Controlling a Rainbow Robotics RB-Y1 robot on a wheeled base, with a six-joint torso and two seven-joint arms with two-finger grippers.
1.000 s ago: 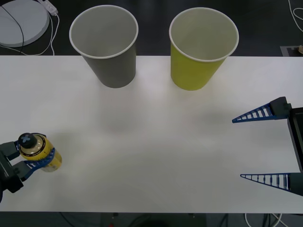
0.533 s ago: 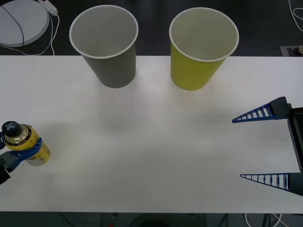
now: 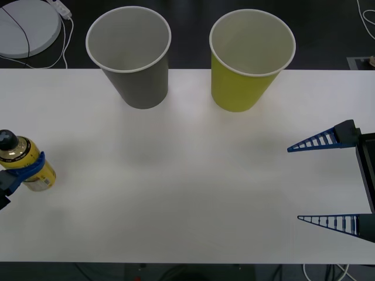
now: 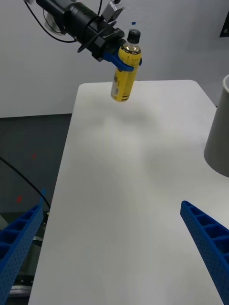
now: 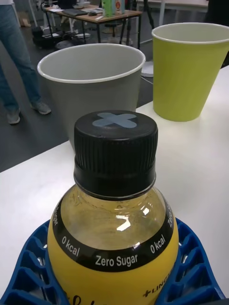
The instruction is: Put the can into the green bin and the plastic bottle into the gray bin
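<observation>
Spanning the front view, a white counter [image 3: 187, 193], bare across its middle. At its far edge, gray bin [image 3: 132, 55] beside green bin [image 3: 251, 58], apart. Right hand [image 3: 325, 181] spread wide near the right edge. Left hand [image 4: 121, 61] clenched around the plastic bottle [image 4: 125, 71], lifted clear of the counter at the left edge; cap cross [image 5: 114, 119] seen from the left wrist.

Yellow black-capped plastic bottle [image 3: 23, 164] aloft at table's left edge; gray bin [image 3: 130, 55] and green bin [image 3: 250, 58] upright at the far side
</observation>
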